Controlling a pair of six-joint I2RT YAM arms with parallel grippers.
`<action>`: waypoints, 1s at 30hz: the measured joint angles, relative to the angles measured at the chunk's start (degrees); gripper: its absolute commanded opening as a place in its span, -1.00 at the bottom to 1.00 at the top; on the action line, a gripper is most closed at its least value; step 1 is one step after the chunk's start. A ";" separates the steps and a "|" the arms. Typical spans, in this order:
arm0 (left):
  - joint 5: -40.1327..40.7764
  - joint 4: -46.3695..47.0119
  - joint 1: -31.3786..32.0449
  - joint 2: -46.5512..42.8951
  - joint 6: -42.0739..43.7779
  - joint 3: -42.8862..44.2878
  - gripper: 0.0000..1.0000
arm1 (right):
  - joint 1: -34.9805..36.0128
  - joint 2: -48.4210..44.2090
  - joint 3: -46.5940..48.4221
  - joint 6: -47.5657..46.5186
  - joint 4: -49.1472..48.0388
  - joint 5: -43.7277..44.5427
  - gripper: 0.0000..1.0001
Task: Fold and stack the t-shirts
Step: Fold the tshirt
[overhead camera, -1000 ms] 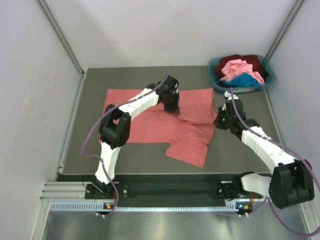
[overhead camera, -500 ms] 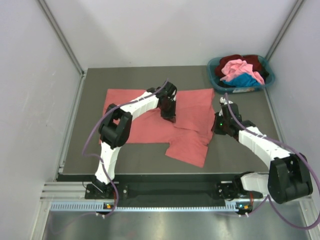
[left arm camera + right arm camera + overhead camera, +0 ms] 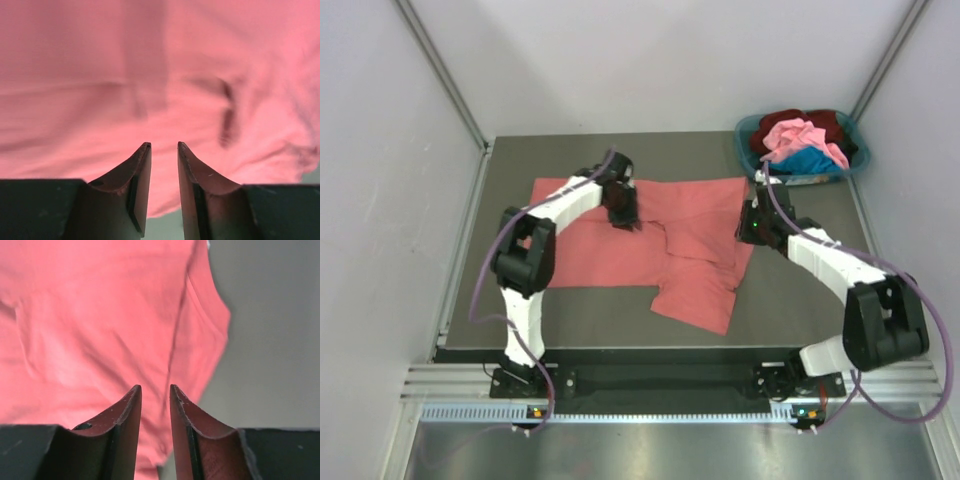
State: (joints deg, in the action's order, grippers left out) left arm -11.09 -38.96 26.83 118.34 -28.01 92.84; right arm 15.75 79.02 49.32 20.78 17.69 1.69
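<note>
We've got the left claw (image 3: 163, 145) parted, empty, over the salmon-red t-shirt (image 3: 600, 260) | right claw (image 3: 155, 387) parted, empty, at its edge

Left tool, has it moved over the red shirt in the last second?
Yes. The left tool has slid left across the salmon-red t-shirt, farther from the teal basket at the table's far right corner.
</note>
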 measured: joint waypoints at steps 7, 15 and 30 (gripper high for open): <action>2.25 6.69 -19.74 -4.55 -0.83 -7.43 -0.35 | -0.17 11.21 1.77 1.07 -6.78 0.94 -0.50; 8.11 9.09 -27.08 -2.89 -3.87 -10.97 -0.36 | -1.40 15.45 1.66 3.04 -9.31 6.84 -0.51; 9.03 6.97 -28.52 -8.85 -6.40 -12.09 -0.19 | -1.55 5.57 3.21 5.66 1.73 7.52 0.03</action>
State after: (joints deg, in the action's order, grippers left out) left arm -2.07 -31.99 -1.69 109.49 -34.41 80.75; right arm 14.20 84.60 52.53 26.44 19.42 9.21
